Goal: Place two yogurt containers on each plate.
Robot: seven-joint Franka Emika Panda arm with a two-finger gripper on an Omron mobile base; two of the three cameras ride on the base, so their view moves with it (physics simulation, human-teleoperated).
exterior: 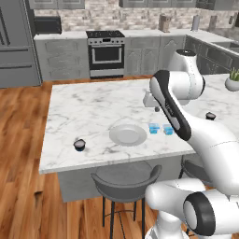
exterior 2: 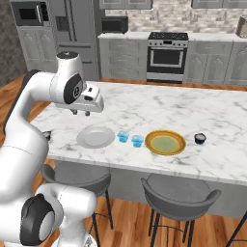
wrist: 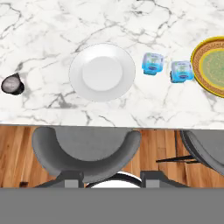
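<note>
A light grey plate lies near the island's front edge. Two light blue yogurt containers stand between it and the golden yellow plate. One dark yogurt container sits left of the grey plate. Another dark one sits right of the yellow plate. My gripper hangs open and empty, high above the counter near the grey plate. Both plates are bare.
Two grey stools stand under the marble island's front edge. A white potted plant sits at the far right. A stove and cabinets line the back wall.
</note>
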